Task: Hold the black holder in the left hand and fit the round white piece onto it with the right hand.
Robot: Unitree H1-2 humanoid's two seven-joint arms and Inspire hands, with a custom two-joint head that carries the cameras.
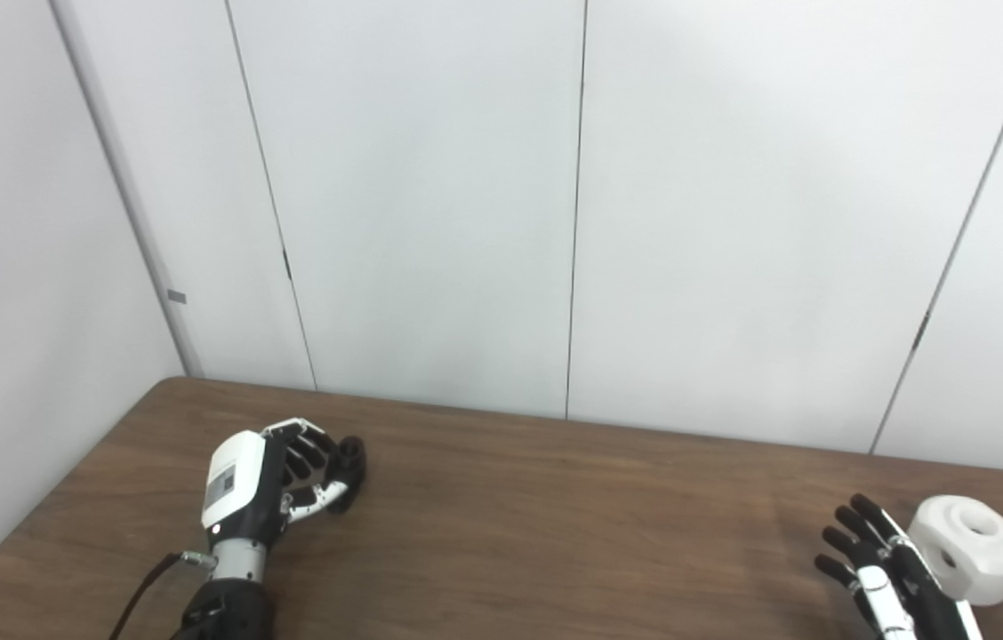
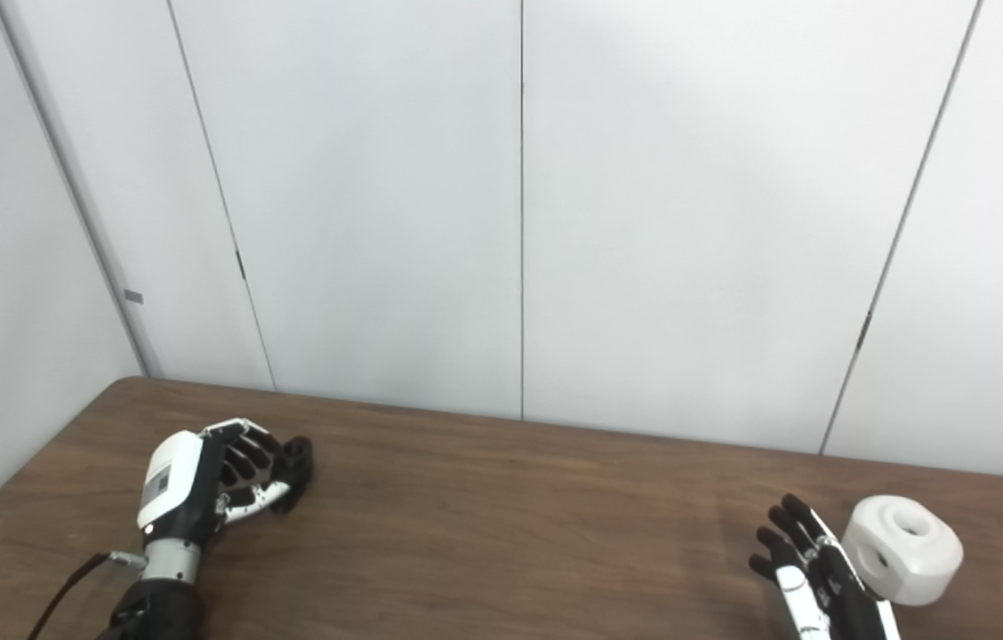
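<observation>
White piece (image 1: 970, 548) sits just right of our right hand (image 1: 879, 569), fingers spread, empty; our left hand (image 1: 275, 484) curls around the holder (image 1: 350, 469) on the worktop (image 1: 555, 533).

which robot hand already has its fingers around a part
The left robot hand: its fingers curl around the black holder. The right robot hand is open beside the round white piece.

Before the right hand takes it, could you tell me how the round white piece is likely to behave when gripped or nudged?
The round white piece looks rigid and chunky, so it should not flex. It seems to rest on a flat face, so it would probably slide rather than roll. Its smooth, rounded sides may slip in the open right hand.
</observation>
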